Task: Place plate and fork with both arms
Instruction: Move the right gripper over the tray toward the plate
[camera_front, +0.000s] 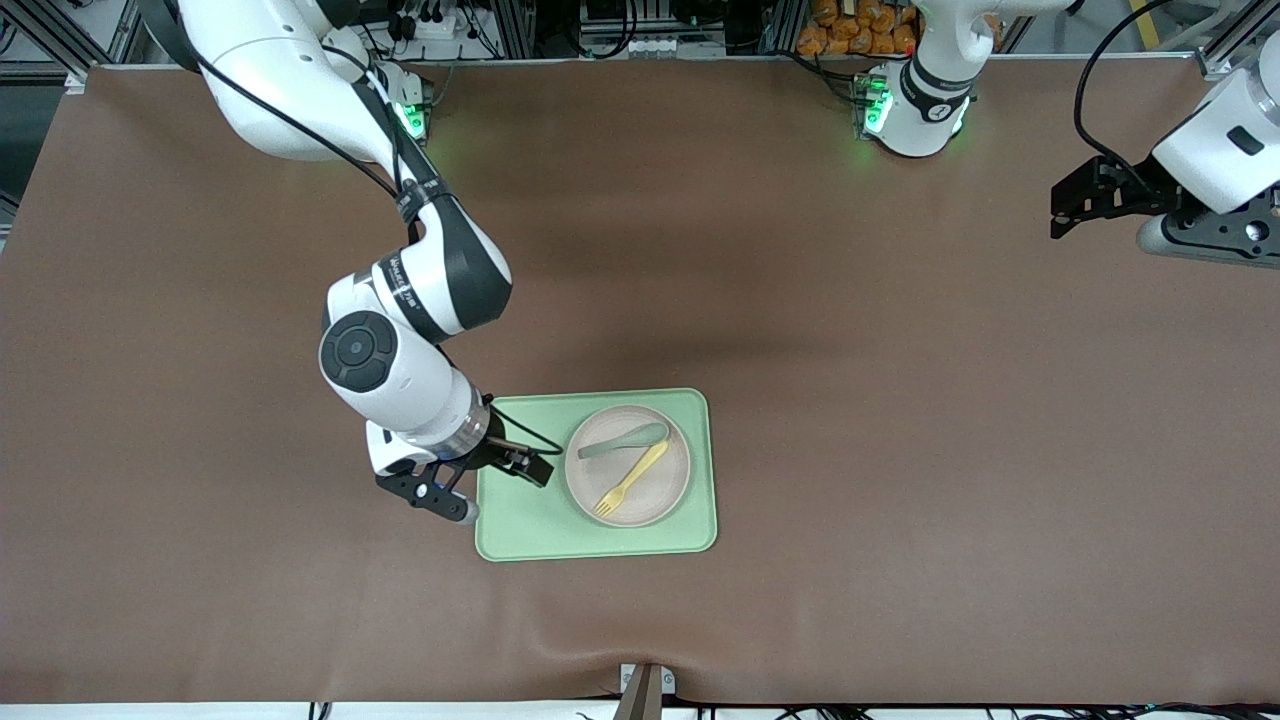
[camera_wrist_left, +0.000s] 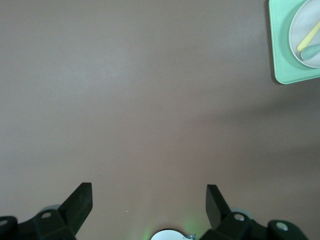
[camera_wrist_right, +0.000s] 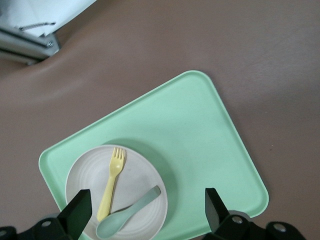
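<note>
On a brown desk (camera_front: 900, 420), a light-green tray (camera_front: 520, 520) carries the plate (camera_front: 670, 495), which sits at the tray's end toward the left arm. Across the plate lie the fork (camera_front: 630, 478), tines toward the front camera, and a grey-green spoon (camera_front: 625, 440) just beside it, farther from that camera, the fork's handle nearly meeting the spoon's bowl.

The right claw (camera_front: 470, 480) hangs with its fingers spread, holding nothing, over the tray's edge toward the right arm's end of the desk. The left claw (camera_front: 1085, 200), likewise spread and empty, waits over bare desk well apart from the tray.

The step in hand appears to be the right arm's approach. To do it well, the claw should come down squarely on its chosen piece: pinch the fork at mid-handle, clear of the spoon, or take the plate by its raised rim without tipping the cutlery off.
</note>
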